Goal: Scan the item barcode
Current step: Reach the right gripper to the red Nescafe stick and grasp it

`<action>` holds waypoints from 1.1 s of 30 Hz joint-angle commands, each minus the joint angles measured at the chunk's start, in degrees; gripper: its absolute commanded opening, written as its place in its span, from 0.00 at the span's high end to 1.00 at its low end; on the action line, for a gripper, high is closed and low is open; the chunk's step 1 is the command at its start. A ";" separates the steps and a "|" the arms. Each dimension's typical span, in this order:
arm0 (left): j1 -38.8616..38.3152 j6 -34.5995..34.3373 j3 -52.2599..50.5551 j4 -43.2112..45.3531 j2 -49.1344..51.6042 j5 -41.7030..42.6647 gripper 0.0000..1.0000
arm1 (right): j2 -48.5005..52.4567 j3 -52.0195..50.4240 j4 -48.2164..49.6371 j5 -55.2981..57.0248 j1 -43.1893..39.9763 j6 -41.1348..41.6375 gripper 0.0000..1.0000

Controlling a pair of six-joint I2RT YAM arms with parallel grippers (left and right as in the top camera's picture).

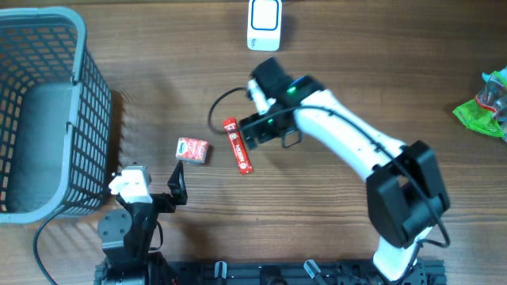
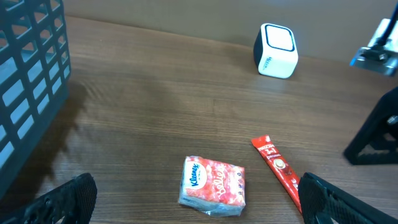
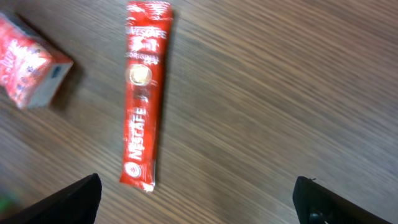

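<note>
- Right fingers [image 3: 68, 202] sit closest to your right wrist lens: spread wide at both lower corners, gripping nothing.
- Left fingers [image 2: 62, 202] are likewise wide apart and hold nothing, raised over the tabletop [image 1: 356, 47] near the front edge.
- Count for you: one red sachet, one tissue pack, one white scanner unit, one basket, one green packet.
- One red sachet [image 3: 144, 93], the task's thing: it lies flat on the tabletop, ahead of the open right fingers and touched by neither. Print reads "NESCAFE" along its length; the smaller lines above are too blurred to read.
- One tissue pack [image 2: 212, 186], red and white, marked "Kleenex", lies just beside the sachet on the basket side, apart from it.
- One white scanner unit [image 2: 277, 50] stands at the far edge of the tabletop, well apart from the sachet. Small grey lettering on its side is too small to read.
- One grey mesh basket [image 1: 79, 47] at your left; only its grey floor shows inside.
- One green packet [image 1: 483, 107] at the right edge, partly cut off; label unreadable.
</note>
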 commanded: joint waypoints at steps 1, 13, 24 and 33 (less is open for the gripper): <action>0.02 -0.52 -0.15 0.20 -0.37 0.09 0.00 | 2.67 0.26 2.60 13.05 5.60 1.64 0.01; 0.02 -0.52 -0.15 0.20 -0.37 0.09 0.00 | 10.49 0.26 11.30 7.37 10.05 7.32 0.08; 0.02 -0.52 -0.15 0.20 -0.37 0.09 0.00 | 12.94 3.37 5.86 3.61 9.88 11.54 0.96; 0.02 -0.52 -0.15 0.20 -0.37 0.09 0.00 | 6.58 16.79 -18.29 -53.18 -0.20 17.75 0.96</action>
